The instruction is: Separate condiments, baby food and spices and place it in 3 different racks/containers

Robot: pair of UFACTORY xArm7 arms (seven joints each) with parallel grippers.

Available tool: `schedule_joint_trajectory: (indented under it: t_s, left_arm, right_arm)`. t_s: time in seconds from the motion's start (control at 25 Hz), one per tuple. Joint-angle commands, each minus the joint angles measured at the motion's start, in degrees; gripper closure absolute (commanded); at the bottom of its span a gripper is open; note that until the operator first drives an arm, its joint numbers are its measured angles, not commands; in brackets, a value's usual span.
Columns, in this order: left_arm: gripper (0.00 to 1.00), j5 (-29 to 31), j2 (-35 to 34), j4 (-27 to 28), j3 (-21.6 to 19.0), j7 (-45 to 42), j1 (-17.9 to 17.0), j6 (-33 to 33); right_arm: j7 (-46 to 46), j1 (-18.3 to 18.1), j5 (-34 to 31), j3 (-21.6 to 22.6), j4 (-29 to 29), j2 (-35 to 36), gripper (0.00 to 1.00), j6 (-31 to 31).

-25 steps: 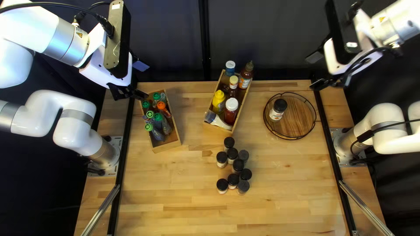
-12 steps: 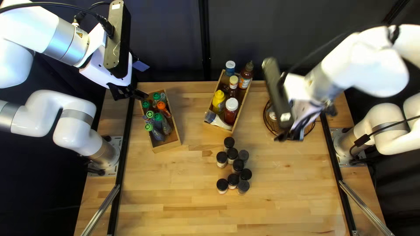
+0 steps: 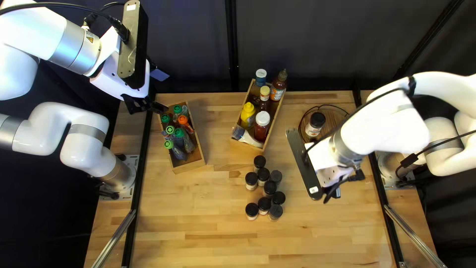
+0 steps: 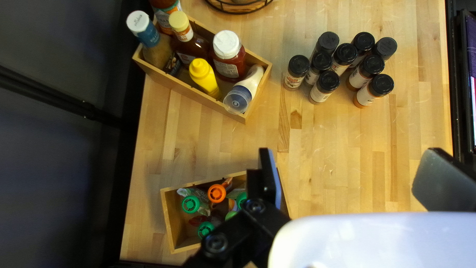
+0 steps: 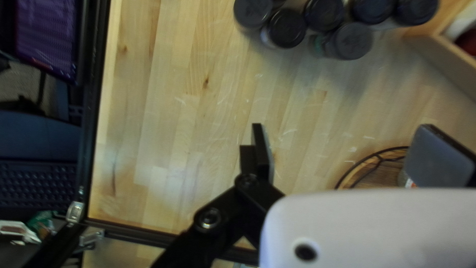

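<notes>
At the left of the top left view, my left gripper [image 3: 152, 105] hangs beside a wooden box [image 3: 194, 163] of pouches with green and orange caps. My right gripper [image 3: 333, 179], fingertips hidden there, is above the table between the round rack [image 3: 342, 141] and the black-capped spice jars [image 3: 264, 205]. One spice jar [image 3: 313, 125] stands in that rack. The middle box [image 3: 265, 144] holds sauce bottles, including a yellow one [image 3: 247, 115]. In the left wrist view, my left gripper [image 4: 354, 178] is open and empty. The right wrist view shows my right gripper [image 5: 349, 155] open, nothing between its fingers.
A dark curtain [image 3: 193, 44] hangs behind the table's far edge. Black rails [image 3: 140, 183] run along the table's sides. Beyond the table in the right wrist view are a keyboard [image 5: 37, 183] and a screen [image 5: 45, 37].
My right arm has swung from the far right corner over the round rack and on toward the near side, now right of the loose jars. The left arm, jars and boxes have stayed put.
</notes>
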Motion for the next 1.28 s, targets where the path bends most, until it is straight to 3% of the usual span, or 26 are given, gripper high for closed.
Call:
schedule_joint_trajectory:
  t_s: [0.04, 0.36, 0.6, 0.8, 0.96, 1.28]
  left_arm:
    - [0.0, 0.0, 0.0, 0.0, 0.0, 0.0, 0.0, 0.0]
    - [0.0, 0.0, 0.0, 0.0, 0.0, 0.0, 0.0, 0.0]
    - [0.0, 0.0, 0.0, 0.0, 0.0, 0.0, 0.0, 0.0]
    - [0.0, 0.0, 0.0, 0.0, 0.0, 0.0, 0.0, 0.0]
    - [0.0, 0.0, 0.0, 0.0, 0.0, 0.0, 0.0, 0.0]
    - [0.0, 0.0, 0.0, 0.0, 0.0, 0.0, 0.0, 0.0]
  right_arm:
    - [-4.51, 0.35, 0.12, -1.24, -7.51, -0.6, 0.0, -8.21]
    - [-10.1, -0.35, 1.22, -4.68, -18.15, -0.04, 0.0, -24.34]
    - [-9.89, -2.18, -0.52, -4.62, -17.91, 7.49, 0.0, -34.23]
    - [-8.77, -3.49, -3.5, -4.21, -13.69, 14.79, 0.0, -37.8]
    - [-11.38, -3.52, -2.32, -4.88, -10.6, 19.4, 0.0, -39.13]
    - [-14.87, -3.57, 0.33, -5.09, -8.84, 21.6, 0.0, -39.24]
